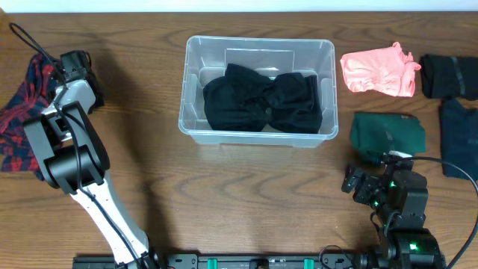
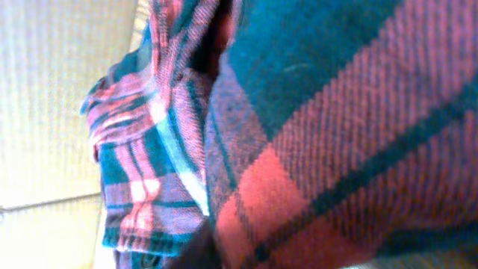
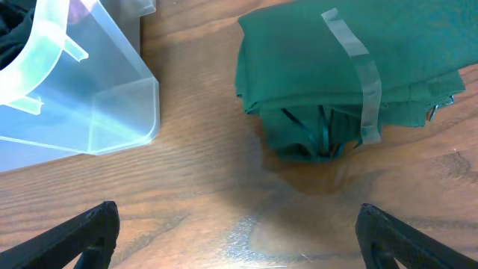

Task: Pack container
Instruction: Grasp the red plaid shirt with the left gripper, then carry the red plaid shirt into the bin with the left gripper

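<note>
Where the left arm reaches: plaid shirt (image 1: 19, 112), bunched at the far left edge of the table (image 1: 149, 187), probably the next piece to pack.
Left gripper (image 1: 69, 66): down on the shirt; cloth fills its camera, but it is nearly closed.
Container (image 1: 187, 97): clear bin, mid-table toward the back, placed where either arm can reach it.
Black garment (image 1: 261, 97): crumpled inside the bin, covering most of its floor.
Pink garment (image 1: 377, 71): folded, just right of the bin.
Green garment (image 1: 388, 134): folded bundle with a clear strip across it, near the bin's right front corner.
Right gripper (image 3: 239, 232): fingers spread wide, holding nothing, low over bare wood short of the green bundle (seemingly lined up to take it).
Dark garments (image 1: 448, 75): two at the far right edge.
</note>
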Robot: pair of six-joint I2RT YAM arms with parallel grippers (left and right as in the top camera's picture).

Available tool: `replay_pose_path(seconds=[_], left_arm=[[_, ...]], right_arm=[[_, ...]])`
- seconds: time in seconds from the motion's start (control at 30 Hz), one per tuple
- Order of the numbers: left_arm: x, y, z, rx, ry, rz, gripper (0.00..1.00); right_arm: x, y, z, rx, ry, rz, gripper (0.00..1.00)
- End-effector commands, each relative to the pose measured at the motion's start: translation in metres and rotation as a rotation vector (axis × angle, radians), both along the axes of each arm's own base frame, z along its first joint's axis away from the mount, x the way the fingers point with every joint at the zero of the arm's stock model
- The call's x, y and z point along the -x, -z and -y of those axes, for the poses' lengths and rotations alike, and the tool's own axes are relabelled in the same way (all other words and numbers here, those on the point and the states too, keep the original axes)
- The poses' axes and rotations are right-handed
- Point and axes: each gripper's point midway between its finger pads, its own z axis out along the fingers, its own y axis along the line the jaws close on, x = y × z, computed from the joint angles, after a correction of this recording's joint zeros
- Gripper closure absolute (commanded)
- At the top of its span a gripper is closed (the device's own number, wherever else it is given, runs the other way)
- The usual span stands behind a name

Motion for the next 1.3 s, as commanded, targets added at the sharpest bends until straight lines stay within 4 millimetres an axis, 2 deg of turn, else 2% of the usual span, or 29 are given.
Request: replay_pose_path(seconds=[0.0,0.1,0.23,0.43,0.63,0.77,0.87,1.03,1.27], left_arm=[[0.007,-0.004,-0.006,-0.041,-0.044,0.001,0.93],[0.001,-0.014,0.000,-0.048,-0.037,0.030,0.94],[-0.013,-0.044,0.014,-0.066,-0.015,0.110,0.94],[-0.038,-0.123,0.057,-0.099,0.079,0.262,0.94],[-0.042,-0.201,0.105,-0.116,0.173,0.398,0.94],[-0.041,-0.238,0.138,-0.111,0.263,0.449,0.94],[-0.046,-0.261,0.174,-0.084,0.388,0.476,0.94],[-0.053,-0.285,0.247,-0.043,0.609,0.494,0.94],[-0.049,-0.290,0.371,-0.013,0.919,0.457,0.95]], right_arm=[[-0.002,-0.005,0.001,-0.009,0.011,0.011,0.01],[-0.002,-0.005,0.001,-0.009,0.011,0.011,0.01],[-0.002,-0.005,0.001,-0.009,0.011,0.011,0.01],[-0.002,-0.005,0.001,-0.009,0.011,0.012,0.01],[-0.002,-0.005,0.001,-0.009,0.011,0.011,0.01],[-0.002,-0.005,0.001,-0.009,0.011,0.011,0.01],[-0.002,-0.005,0.001,-0.009,0.011,0.011,0.01],[-0.002,-0.005,0.001,-0.009,0.011,0.012,0.01],[-0.002,-0.005,0.001,-0.009,0.011,0.011,0.01]])
